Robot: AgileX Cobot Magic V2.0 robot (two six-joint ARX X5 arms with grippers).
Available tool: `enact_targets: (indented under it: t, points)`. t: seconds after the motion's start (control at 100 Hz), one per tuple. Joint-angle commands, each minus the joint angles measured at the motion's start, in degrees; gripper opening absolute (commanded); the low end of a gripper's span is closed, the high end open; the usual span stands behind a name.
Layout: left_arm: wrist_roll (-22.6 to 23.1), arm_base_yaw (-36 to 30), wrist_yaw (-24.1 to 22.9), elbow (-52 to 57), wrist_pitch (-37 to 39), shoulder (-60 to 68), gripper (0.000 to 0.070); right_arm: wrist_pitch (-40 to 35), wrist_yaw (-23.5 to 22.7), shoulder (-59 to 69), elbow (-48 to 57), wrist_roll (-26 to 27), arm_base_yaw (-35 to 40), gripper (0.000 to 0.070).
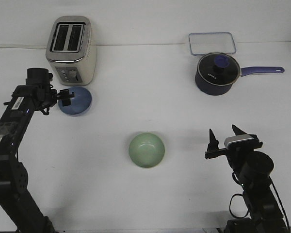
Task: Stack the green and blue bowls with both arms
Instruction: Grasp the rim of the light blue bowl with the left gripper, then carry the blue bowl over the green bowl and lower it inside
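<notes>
The periwinkle blue bowl (80,103) sits on the white table just in front of the toaster, at the left. My left gripper (66,98) is at the bowl's left rim, with a finger reaching over the rim. I cannot tell whether the jaws are closed on it. The pale sage green bowl (146,150) stands upright and empty at the table's middle front. My right gripper (223,132) is open and empty, to the right of the green bowl and well apart from it.
A cream two-slot toaster (71,48) stands at the back left, right behind the blue bowl. A dark navy saucepan (217,74) with lid and long handle is at the back right, behind it a clear flat lid or tray (212,42).
</notes>
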Motion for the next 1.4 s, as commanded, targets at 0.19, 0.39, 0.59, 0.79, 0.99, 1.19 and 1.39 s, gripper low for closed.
enact_targets:
  t: [0.19, 0.39, 0.59, 0.79, 0.99, 1.19, 1.39]
  points:
    - [0.7, 0.4, 0.1, 1.3, 0.8, 7.1, 0.0326, 0.7, 0.0, 0.2, 0.7, 0.6, 0.2, 0.0552]
    - [0.7, 0.4, 0.1, 1.7, 1.4, 6.7, 0.0007, 0.7, 0.0, 0.2, 0.7, 0.6, 0.2, 0.0552]
    - [0.7, 0.3, 3.0, 3.3, -1.0, 3.7, 0.0007, 0.7, 0.0, 0.2, 0.7, 0.6, 0.2, 0.0552]
    - [0.4, -1.2, 12.9, 3.3, -5.3, -3.7, 0.0007, 0.7, 0.0, 0.2, 0.7, 0.6, 0.2, 0.0552]
    - [-0.9, -7.1, 17.3, 3.3, -9.5, -9.7, 0.0007, 0.7, 0.0, 0.2, 0.7, 0.6, 0.2, 0.0552]
    - [-0.9, -18.6, 17.4, 3.2, -12.5, -12.0, 0.0007, 0.7, 0.0, 0.2, 0.7, 0.6, 0.2, 0.0552]
    - [-1.4, -29.4, 17.5, -0.1, -10.8, -12.0, 0.0007, 0.8, 0.0, 0.2, 0.7, 0.6, 0.2, 0.0552]
